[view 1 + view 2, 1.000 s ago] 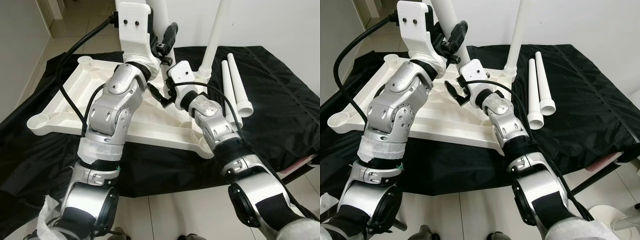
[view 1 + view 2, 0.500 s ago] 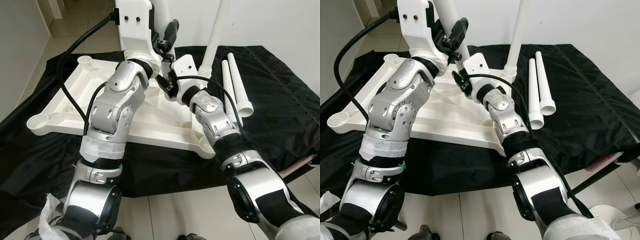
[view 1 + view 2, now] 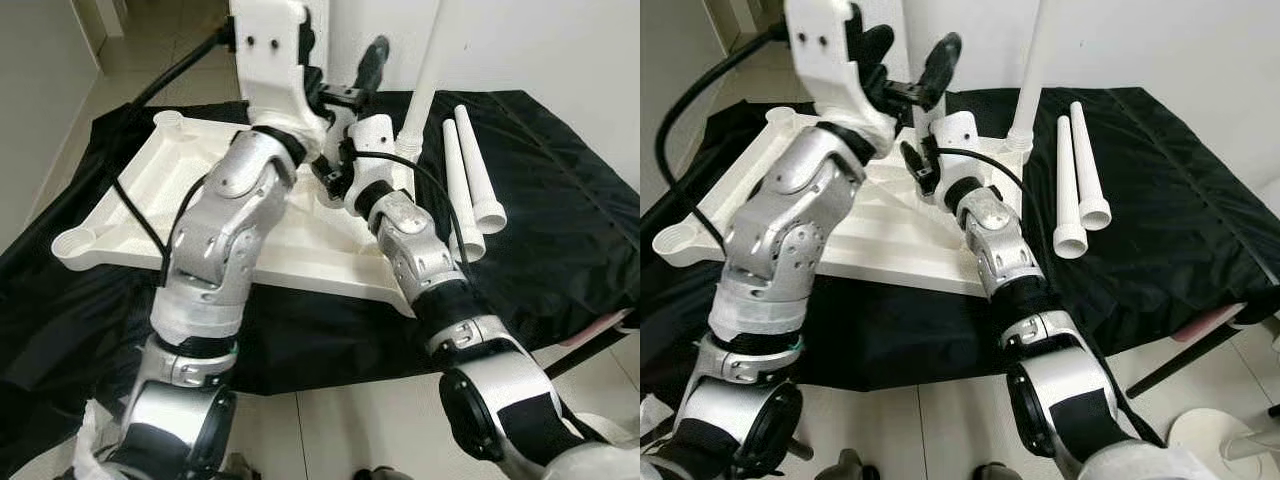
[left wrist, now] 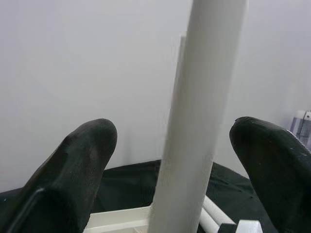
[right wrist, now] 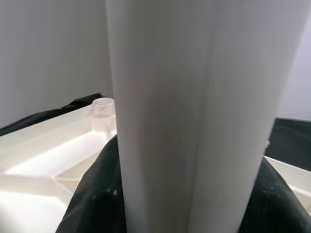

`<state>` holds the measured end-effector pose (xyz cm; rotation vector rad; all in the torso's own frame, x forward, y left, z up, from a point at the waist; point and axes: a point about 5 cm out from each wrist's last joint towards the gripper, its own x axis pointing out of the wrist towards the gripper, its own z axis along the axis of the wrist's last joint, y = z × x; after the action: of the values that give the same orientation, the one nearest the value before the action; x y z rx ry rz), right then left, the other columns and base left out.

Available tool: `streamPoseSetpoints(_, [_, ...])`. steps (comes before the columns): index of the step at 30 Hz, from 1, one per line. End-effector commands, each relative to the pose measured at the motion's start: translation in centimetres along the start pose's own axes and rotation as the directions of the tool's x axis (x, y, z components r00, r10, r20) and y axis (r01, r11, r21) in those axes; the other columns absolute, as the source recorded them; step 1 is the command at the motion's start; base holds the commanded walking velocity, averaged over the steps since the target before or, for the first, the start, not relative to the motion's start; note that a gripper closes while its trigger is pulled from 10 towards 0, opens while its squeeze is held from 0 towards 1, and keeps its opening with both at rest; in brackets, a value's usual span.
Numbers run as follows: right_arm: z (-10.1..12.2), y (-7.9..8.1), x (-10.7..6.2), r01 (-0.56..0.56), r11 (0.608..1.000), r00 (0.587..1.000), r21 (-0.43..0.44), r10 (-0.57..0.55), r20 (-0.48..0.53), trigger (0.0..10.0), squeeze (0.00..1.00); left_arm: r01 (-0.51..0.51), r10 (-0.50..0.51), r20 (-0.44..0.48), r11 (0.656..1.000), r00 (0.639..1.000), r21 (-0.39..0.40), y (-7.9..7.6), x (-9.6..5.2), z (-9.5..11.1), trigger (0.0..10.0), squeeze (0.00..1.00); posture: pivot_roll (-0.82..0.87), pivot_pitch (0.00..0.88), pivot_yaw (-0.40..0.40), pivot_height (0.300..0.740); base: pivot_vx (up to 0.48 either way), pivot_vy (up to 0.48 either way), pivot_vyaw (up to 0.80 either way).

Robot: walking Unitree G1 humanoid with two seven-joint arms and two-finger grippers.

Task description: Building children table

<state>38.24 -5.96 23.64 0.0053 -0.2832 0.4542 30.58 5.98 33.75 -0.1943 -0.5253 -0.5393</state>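
Note:
The white table top (image 3: 120,200) lies upside down on a black cloth. A white table leg (image 4: 194,121) stands upright at its middle back. My left gripper (image 3: 908,45) is open high up around this leg, its fingers (image 4: 82,160) wide apart and clear of it. My right gripper (image 3: 333,175) is lower on the same leg (image 5: 194,97), shut on it with a black finger (image 5: 95,206) pressed to each side. Another leg (image 3: 425,75) stands upright in the far right corner socket.
Two loose white legs (image 3: 470,160) lie side by side on the black cloth (image 3: 560,200) right of the table top. Open corner sockets (image 3: 75,243) show at the left. A white wall rises behind, and tiled floor (image 3: 340,430) lies below the front edge.
My left gripper has opened and let go of the upright leg. My right gripper has closed on the leg lower down.

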Motion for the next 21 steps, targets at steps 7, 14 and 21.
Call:
streamPoseSetpoints(7, [-0.5, -1.9, -1.6, 0.118, 0.991, 0.993, 0.068, -0.119, 0.007, 10.0, 0.00, 0.115, -0.115, -0.036, 0.993, 0.993, -0.005, 0.1, -1.1, -1.4, 10.0, 0.00, -0.01, 0.123, -0.010, 0.740, 0.000, 0.000, 0.00])
streamPoseSetpoints(14, [-0.5, -3.0, -3.9, 0.158, 0.986, 0.987, 0.051, -0.160, 0.032, 10.0, 0.00, -0.016, 0.014, -0.086, 1.000, 0.996, -0.015, 2.1, -2.2, -2.8, 10.0, 0.00, -0.03, 0.119, -0.015, 0.740, 0.000, 0.000, 0.00])
streamPoseSetpoints(21, [-0.7, -3.0, -5.8, 0.147, 0.989, 0.988, 0.003, -0.147, 0.049, 10.0, 0.00, -0.092, 0.096, -0.139, 0.995, 0.986, 0.039, 3.1, -3.6, -4.1, 10.0, 0.00, -0.03, 0.102, 0.023, 0.740, 0.000, 0.000, 0.00])
